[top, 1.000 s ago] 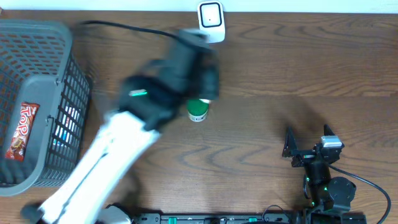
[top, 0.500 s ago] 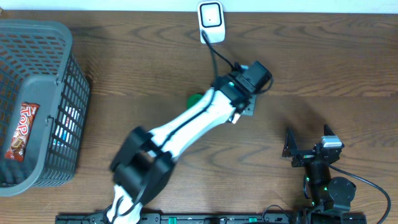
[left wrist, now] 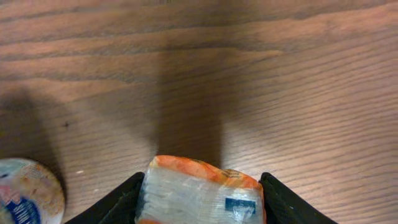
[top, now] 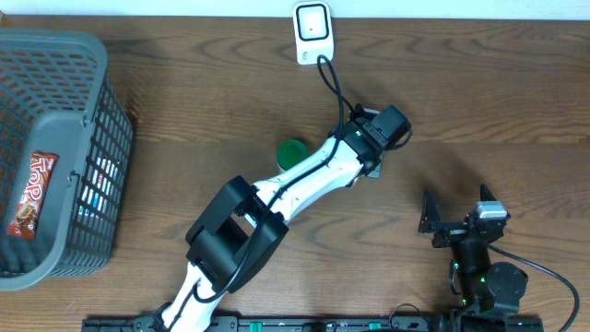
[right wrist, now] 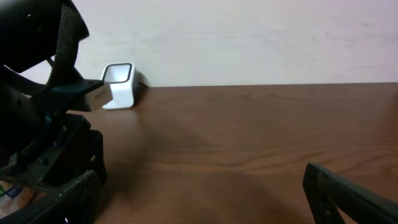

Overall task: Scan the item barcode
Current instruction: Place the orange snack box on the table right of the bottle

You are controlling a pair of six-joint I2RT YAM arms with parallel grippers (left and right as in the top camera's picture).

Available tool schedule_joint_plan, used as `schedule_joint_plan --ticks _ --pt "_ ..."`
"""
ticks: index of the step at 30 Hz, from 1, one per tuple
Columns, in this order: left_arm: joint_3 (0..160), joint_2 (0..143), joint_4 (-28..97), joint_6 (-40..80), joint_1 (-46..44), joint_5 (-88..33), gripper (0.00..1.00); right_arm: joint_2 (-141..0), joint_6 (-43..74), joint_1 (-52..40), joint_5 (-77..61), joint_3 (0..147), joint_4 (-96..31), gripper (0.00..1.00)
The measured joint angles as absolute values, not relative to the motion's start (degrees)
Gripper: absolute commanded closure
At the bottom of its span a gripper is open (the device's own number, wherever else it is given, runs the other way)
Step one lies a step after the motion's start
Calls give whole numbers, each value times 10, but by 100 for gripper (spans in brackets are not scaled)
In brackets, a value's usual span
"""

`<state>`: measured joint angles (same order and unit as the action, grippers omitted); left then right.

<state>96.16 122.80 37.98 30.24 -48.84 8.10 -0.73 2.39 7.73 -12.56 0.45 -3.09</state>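
Pinched from both sides between the fingers of the left gripper [left wrist: 202,208]: a packet [left wrist: 199,186], clear film over an orange-edged filling, carried above the table [left wrist: 298,74], out past its middle. Looks light and soft, likely crushable. Film probably slick, so apt to slide or twist in a loose hold. Best taken across the flat width, as now, firmly but not hard, with the printed faces left bare. Small blue label on the upper face; no barcode made out, so cannot tell which face must turn to the scanner.

Down-left in the wrist view, a round tub [left wrist: 28,190] standing on the wood.

Close to the robot's base, the right gripper [top: 456,207], fingers spread wide, holding nothing, well apart from the packet. Underneath, brown wood grain: flat, hard, smooth, with bare room around the outstretched arm. Beside that arm, a green-topped pot [top: 293,152]; cannot tell whether the same as the tub. Off to the left, a grey basket [top: 111,120] with a candy bar [top: 32,194] inside. Farther on, a black cable [top: 334,88] looping toward the wrist, a possible snag. At the far edge, the white scanner [top: 312,28], near the packet but not yet facing it. Behind, a pale plain wall [right wrist: 249,37].
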Motion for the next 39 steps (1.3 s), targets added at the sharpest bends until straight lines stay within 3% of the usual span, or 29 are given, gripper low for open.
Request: schedule_joint_plan --ticks 2,7,8,13,18,21,27,33,39 --pt "955 1228 362 302 -489 81 41 -7 24 77 -126 4 -31 1" --pt "939 1228 356 296 -489 84 7 -7 24 77 -126 4 -31 1" --pt "939 1228 356 290 -488 86 4 -7 24 77 -126 4 -31 1" --pt "956 1189 378 240 -472 90 3 -7 24 77 -126 4 -31 1" --pt "1061 1038 395 171 -418 90 2 -7 24 77 -125 4 -31 1" --pt "1121 912 394 146 -338 98 2 -7 24 77 -126 4 -31 1" --pt "1157 750 531 165 -22 128 2 -7 24 77 -125 4 -31 1" --pt "1096 828 659 267 236 90 3 -7 24 77 -125 4 -31 1" --pt "966 923 642 298 291 102 3 -7 24 77 -126 4 -31 1"
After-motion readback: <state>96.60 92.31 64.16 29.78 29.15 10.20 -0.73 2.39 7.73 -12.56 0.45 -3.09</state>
